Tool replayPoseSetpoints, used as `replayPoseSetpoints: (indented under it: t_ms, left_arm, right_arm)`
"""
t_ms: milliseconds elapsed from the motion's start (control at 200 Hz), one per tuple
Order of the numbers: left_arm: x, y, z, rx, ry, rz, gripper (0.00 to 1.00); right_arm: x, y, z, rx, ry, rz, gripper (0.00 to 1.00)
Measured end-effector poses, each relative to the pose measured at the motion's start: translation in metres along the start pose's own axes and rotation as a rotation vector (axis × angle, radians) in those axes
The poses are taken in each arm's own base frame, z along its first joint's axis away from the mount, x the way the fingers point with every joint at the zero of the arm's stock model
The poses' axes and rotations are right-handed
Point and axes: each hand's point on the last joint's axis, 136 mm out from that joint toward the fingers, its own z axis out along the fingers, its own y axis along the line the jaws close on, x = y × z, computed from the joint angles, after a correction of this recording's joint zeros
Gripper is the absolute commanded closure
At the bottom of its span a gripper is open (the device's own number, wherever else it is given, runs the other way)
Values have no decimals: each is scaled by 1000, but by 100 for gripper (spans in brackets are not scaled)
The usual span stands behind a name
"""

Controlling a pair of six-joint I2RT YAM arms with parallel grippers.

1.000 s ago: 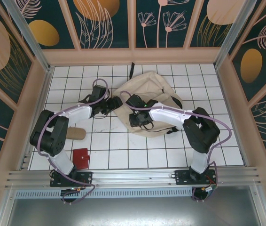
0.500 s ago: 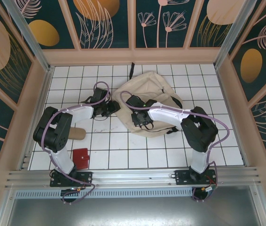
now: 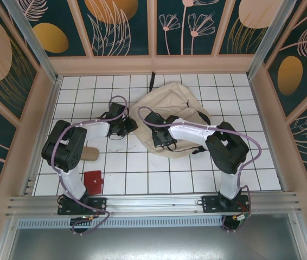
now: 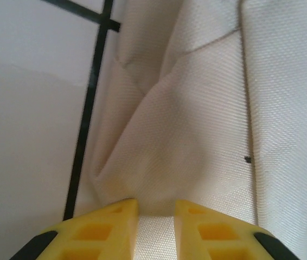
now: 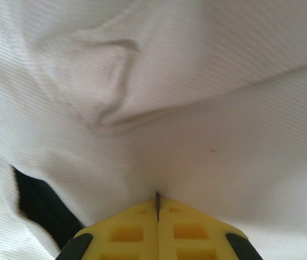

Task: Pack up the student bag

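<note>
The student bag (image 3: 178, 111) lies flat on the tiled table (image 3: 142, 173), approx. at the centre and a little toward 12 o'clock. A black strap is seen at its 12 o'clock end.

The left gripper (image 3: 130, 125) is placed at the bag's 9 o'clock edge. In the left wrist view, the yellow fingers (image 4: 110, 227) are brought nearly together and a fold of beige cloth is seen in the narrow gap. The edge seems about to be pinched there, prob. so that this side can be lifted or kept from sliding.

The right gripper (image 3: 163, 142) is set down on the bag at approx. 7 o'clock of its body. In the right wrist view its jaws are pressed fully together, w/ wrinkled cloth just in front. Whether a thin layer is caught between them cannot be told.

Two grips on the near-left part are judged to be meant for spreading the opening, which is not yet seen open.

A red flat item (image 3: 93, 181) and a tan item (image 3: 87, 153) are left on the tiles toward 8 o'clock, well apart from the bag, prob. waiting to be packed.
</note>
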Motion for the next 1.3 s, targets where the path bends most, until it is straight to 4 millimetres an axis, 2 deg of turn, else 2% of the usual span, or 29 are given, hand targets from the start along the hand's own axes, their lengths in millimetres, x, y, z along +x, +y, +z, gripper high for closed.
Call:
replayPoseSetpoints:
  t_ms: [315,435,535,676,741,801,886,1056,1166,1301]
  left_arm:
    - [-6,-3,2,-11,-10,3,77]
    - [-8,-6,-1,-11,-11,11,67]
    - [-11,-13,-12,1,-23,15,58]
    - [-15,-39,-46,97,-59,3,50]
    - [-8,-49,-59,146,-58,-12,47]
    - [1,-57,-62,174,-37,-25,44]
    - [23,-67,-56,199,19,-40,38]
    - [63,-78,-40,206,131,-109,36]
    - [70,-74,-33,188,154,-154,37]
    - [74,-68,-24,163,169,-184,45]
  right_arm:
    - [-2,-22,-46,7,-101,86,100]
    - [-10,-19,-59,-45,-155,102,100]
    - [-19,-13,-71,-104,-208,119,100]
    - [-24,-6,-82,-179,-249,134,100]
    - [-21,-4,-80,-206,-249,137,100]
    - [-18,-3,-76,-219,-239,139,100]
    - [-15,-3,-72,-227,-232,140,100]
    - [-12,-3,-68,-234,-232,142,100]
    - [-9,-6,-68,-238,-235,149,100]
    - [-6,-4,-68,-260,-237,151,100]
